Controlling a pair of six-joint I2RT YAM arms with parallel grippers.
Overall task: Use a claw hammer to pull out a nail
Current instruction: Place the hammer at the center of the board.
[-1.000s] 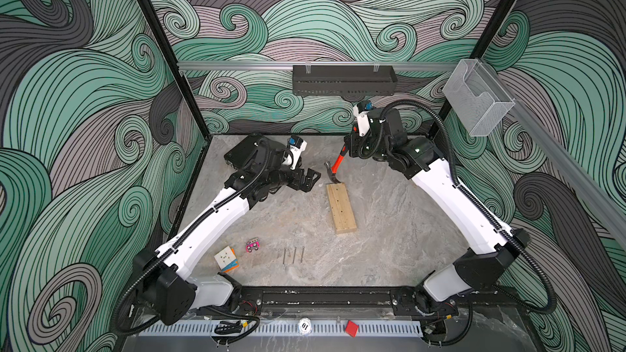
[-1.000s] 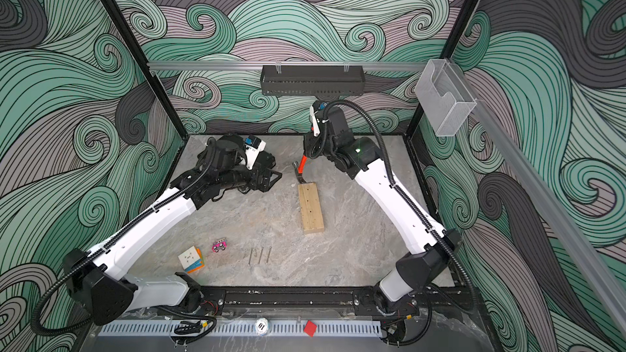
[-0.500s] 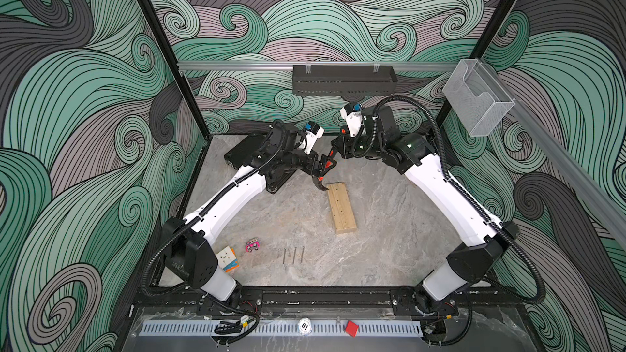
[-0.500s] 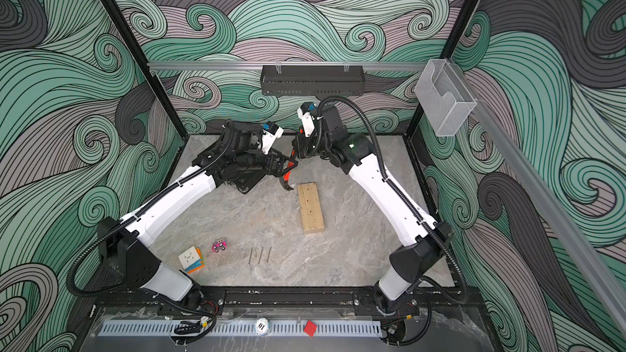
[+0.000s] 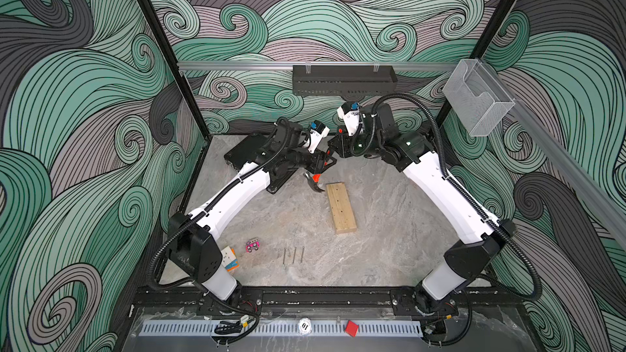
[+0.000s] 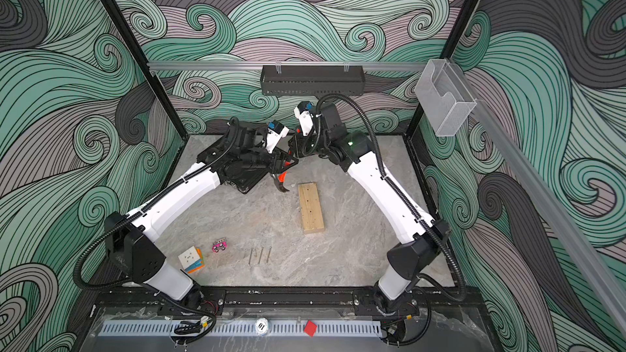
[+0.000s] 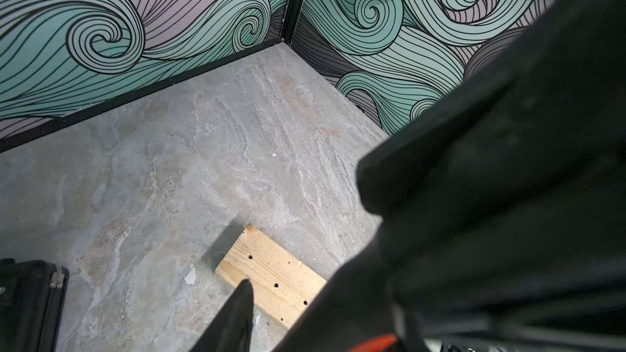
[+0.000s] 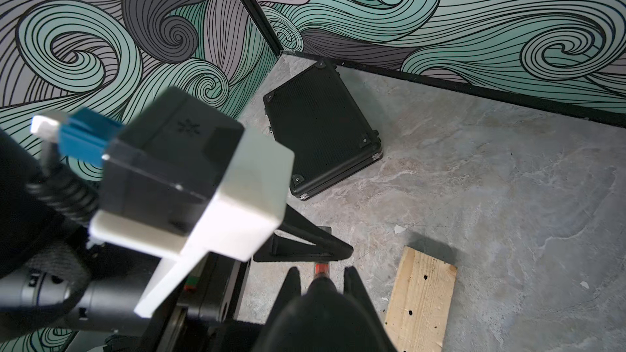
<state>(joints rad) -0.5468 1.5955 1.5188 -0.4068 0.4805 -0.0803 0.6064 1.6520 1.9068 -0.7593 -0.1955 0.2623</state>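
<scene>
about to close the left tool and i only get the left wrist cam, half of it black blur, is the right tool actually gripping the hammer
observer: yes, the right tool is shut on the claw hammer by its black handle, head down
operator: where's my left tool on it
observer: the left tool straddles the orange neck above the head; still closing, not clamped yet
operator: any nails around
observer: three loose nails lie on the table, well apart from the wooden block, off its near end
</scene>
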